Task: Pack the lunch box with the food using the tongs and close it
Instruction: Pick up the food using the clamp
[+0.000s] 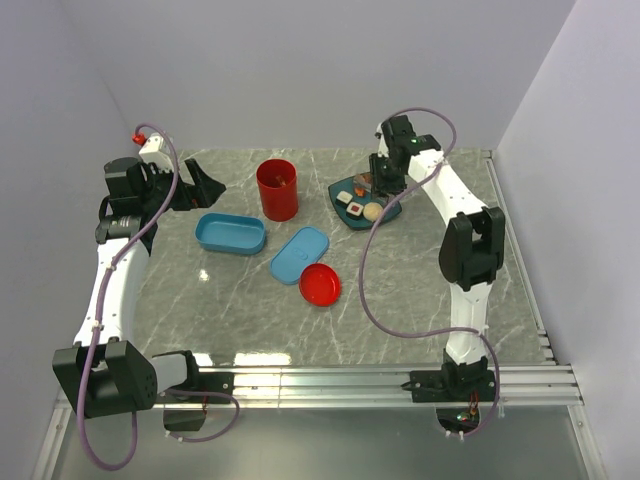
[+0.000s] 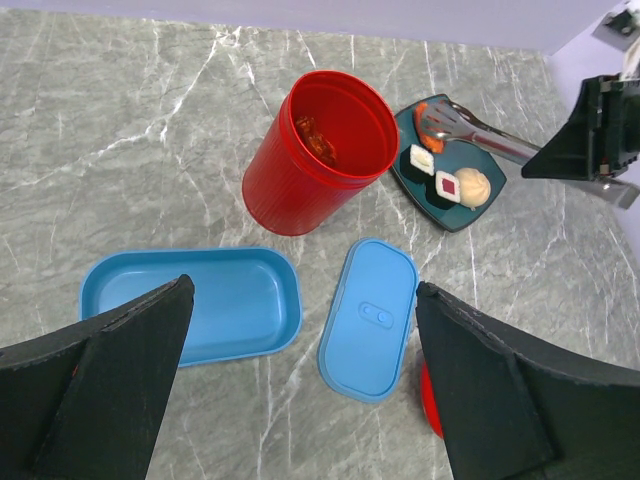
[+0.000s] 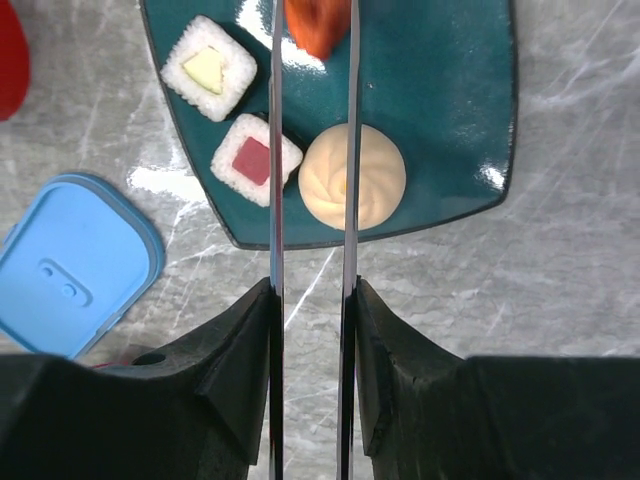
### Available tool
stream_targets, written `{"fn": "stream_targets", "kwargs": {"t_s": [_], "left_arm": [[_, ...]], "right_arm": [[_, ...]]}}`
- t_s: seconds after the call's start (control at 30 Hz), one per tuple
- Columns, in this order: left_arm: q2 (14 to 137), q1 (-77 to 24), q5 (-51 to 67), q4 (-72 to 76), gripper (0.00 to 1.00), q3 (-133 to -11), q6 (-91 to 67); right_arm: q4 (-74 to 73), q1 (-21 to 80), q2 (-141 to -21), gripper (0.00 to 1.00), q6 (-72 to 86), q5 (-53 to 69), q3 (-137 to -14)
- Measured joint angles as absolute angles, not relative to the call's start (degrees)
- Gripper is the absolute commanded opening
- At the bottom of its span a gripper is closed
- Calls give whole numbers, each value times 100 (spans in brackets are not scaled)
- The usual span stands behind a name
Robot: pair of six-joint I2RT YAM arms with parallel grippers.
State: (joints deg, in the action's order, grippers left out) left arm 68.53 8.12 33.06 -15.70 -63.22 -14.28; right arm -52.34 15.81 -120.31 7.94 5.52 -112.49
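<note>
Light-blue plastic, the lunch box [image 2: 195, 300] lies uncovered just under the left gripper [image 2: 303, 288], whose fingers are spread wide and grip nothing. Its lid [image 2: 370, 315] lies flat beside it, below that gripper's right finger. A red cup [image 2: 320, 150] stands beyond the fingertips, and a red dish [image 1: 320, 285] sits near the lid. Further right, the right gripper [image 3: 312, 290] pinches the silver tongs [image 3: 275, 150] between its fingers. The tong arms reach ahead over a teal plate [image 3: 440, 90], their tips on either side of an orange chunk [image 3: 315, 25]. Two white rolls [image 3: 208, 68] lie left of the arms and a beige ball [image 3: 352, 175] lies under them.
</note>
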Motion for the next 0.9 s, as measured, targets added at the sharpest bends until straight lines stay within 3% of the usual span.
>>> {"fn": "stream_targets", "kwargs": {"t_s": [0.9], "left_arm": [[6930,816,3319,-1575,99,-6329,-1426]], "right_arm": [[-5360,1369,-11030,18,429,980,-10936]]}}
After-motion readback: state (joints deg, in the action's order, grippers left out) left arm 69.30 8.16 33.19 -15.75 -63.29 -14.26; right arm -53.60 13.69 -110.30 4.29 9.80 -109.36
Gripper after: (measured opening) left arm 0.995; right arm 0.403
